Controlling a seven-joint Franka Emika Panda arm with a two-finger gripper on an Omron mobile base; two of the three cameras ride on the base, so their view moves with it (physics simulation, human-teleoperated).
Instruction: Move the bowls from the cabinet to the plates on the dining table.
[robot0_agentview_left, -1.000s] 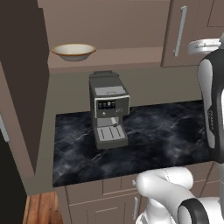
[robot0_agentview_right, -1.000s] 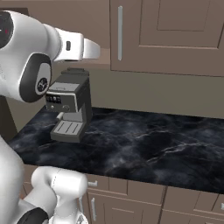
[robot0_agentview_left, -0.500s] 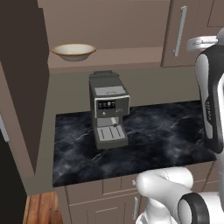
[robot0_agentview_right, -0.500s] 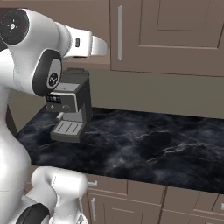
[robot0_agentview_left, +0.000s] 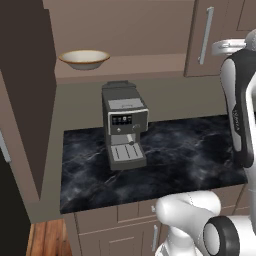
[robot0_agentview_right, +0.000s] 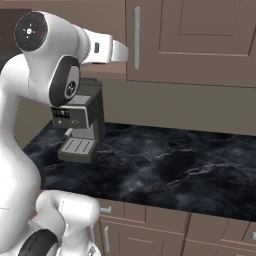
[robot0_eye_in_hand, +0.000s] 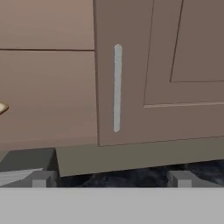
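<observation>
In the left base view, the wide shallow cream bowl with tan-brown rim sits on the plain brown shelf of the taupe-brown wooden wall cabinet, above a grey espresso machine standing on the black white-veined marble counter.

The right base view has the white arm reaching toward the cabinet's slim silver bar handle.

In the hand view, the gripper stands wide open and empty, facing that handle; the bowl's rim shows at the left edge.

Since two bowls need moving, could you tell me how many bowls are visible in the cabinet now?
1: the cream bowl sits on the open cabinet shelf, above and left of the coffee machine. A second bowl may be hidden elsewhere in the cabinet.
</observation>
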